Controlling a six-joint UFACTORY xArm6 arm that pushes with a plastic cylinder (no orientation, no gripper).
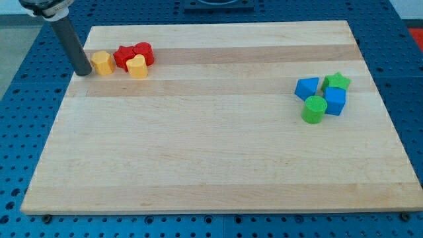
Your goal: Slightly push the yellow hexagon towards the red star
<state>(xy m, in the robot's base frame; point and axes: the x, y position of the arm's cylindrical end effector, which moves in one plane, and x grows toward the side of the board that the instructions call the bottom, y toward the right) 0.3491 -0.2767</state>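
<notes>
Wooden counter (218, 152) of pale planks resting on a blue perforated base, with two groups of small blocks and a single dark rod. The rod descends from the view's top left corner, and my tip (83, 73) meets the counter near its left edge, just beside the left face of the yellow hexagon (102, 63); whether tip and block actually touch cannot be told. The arm carries no hand, only this rod, so nothing is spread, pressed together or pinched. The yellow hexagon stands in the counter's upper left area, at the left end of the first group. Immediately to its right lies the red star (124, 57), close to or touching the hexagon. A second red block (145, 52), rounded in outline and of uncertain shape, sits against the star's right side, and a yellow block (137, 67) resembling a heart rests just below and between the two red pieces. The second group lies well apart, toward the view's right: a blue block (307, 87) with slanted faces, a green star (337, 81) to its right, a blue cube (335, 101) below that star, and a green cylinder (314, 110) at the group's lower left, upright and beside the cube
</notes>
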